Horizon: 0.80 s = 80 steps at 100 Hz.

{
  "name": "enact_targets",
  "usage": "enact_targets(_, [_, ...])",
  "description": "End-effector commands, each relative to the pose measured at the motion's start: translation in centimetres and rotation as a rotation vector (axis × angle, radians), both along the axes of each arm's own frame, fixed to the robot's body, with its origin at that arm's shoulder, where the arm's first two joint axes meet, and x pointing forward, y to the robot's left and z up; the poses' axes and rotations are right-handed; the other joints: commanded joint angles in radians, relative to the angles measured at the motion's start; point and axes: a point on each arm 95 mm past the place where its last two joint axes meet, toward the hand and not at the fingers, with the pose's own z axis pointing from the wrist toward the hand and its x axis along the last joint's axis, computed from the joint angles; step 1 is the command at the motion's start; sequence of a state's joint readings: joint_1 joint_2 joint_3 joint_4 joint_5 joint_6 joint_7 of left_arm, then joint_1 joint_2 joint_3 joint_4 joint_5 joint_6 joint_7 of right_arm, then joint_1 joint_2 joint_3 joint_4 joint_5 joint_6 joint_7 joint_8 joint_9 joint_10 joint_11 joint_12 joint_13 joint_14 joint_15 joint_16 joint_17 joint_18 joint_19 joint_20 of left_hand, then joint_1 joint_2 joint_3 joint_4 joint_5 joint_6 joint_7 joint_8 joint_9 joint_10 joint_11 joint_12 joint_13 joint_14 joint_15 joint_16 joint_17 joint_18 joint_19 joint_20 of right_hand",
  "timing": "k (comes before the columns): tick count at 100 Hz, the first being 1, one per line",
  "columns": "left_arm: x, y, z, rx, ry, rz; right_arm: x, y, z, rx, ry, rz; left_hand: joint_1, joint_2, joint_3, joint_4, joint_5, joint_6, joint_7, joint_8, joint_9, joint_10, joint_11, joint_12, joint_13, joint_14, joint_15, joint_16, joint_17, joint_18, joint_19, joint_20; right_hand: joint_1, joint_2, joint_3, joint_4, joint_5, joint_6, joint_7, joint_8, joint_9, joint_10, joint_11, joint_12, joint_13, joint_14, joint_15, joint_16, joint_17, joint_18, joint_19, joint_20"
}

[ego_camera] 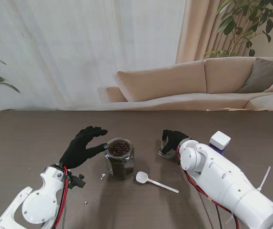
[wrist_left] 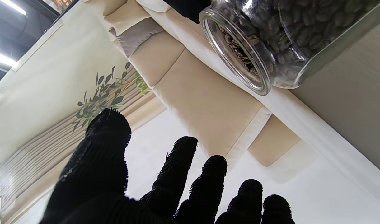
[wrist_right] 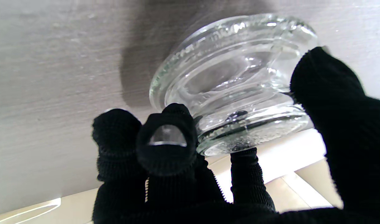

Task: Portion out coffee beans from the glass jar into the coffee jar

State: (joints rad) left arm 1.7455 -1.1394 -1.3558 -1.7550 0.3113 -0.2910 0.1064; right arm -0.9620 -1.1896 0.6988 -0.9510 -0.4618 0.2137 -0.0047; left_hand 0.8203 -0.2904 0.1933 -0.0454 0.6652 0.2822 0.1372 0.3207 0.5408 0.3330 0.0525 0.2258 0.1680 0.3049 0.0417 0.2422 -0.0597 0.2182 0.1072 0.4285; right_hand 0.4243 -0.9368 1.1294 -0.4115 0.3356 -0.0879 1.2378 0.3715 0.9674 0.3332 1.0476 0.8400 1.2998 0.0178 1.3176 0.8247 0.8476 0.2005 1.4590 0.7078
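Glass jar [ego_camera: 119,157] stands just right of the spread left robot hand [ego_camera: 83,147]

The dark wood-grain bench [ego_camera: 31,133] carries an open glass jar [ego_camera: 119,160] of coffee beans near the middle. A white scoop [ego_camera: 148,180] lies toward the near edge beside it. A clear glass lid is in the right hand, and toward the right edge sits a white-capped container [ego_camera: 219,140].

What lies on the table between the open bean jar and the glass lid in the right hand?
In the stand view, only bare table separates the bean jar from the glass lid; the white spoon lies nearer to me, outside that gap.
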Motion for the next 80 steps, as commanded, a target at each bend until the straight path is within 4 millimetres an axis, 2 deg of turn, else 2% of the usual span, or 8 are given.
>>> enact_targets(1, [-0.1, -0.2, 0.1, -0.001, 0.006, -0.015, -1.5, 0.6, -1.6, 0.003, 0.064, 0.014, 0.03, 0.033, -0.035, 0.018, 0.025, -0.003, 0.005, 0.004, 0.015, -0.004, -0.001, 0.008, 0.008, 0.01, -0.009, 0.008, -0.017, -0.017, -0.03, -0.01, 0.257, 0.144, 0.205, 0.098, 0.256, 0.069, 0.314, 0.065, 0.057, -0.276, 0.035, 0.078, 0.02, -0.094, 0.009, 0.011, 0.25, -0.017, 0.059, -0.004])
enact_targets(39, [-0.1, -0.1, 0.1, -0.005, 0.007, -0.01, -1.8, 1.9, 2.3, 0.035, 0.008, 0.028, 0.032, 0.034, -0.039, 0.019, 0.019, -0.004, 0.002, 0.003, 0.015, -0.005, 0.0, 0.008, 0.008, 0.01, -0.009, 0.008, -0.017, -0.016, -0.029, -0.01, 0.262, 0.148, 0.197, 0.1, 0.258, 0.072, 0.317, 0.053, 0.057, -0.271, 0.032, 0.08, 0.02, -0.09, 0.005, 0.011, 0.249, -0.011, 0.057, -0.006])
enact_targets(80, [0.1, 0.1, 0.2, -0.008, 0.003, -0.009, -2.4, 3.8, 9.2, 0.076, -0.094, 0.061, 0.034, 0.035, -0.042, 0.019, 0.016, -0.005, 0.001, 0.002, 0.011, -0.003, -0.002, 0.007, 0.006, 0.01, -0.009, 0.007, -0.017, -0.017, -0.03, -0.01, 0.267, 0.147, 0.194, 0.103, 0.26, 0.076, 0.319, 0.047, 0.057, -0.266, 0.03, 0.082, 0.019, -0.085, 0.006, 0.012, 0.249, -0.008, 0.058, -0.005])
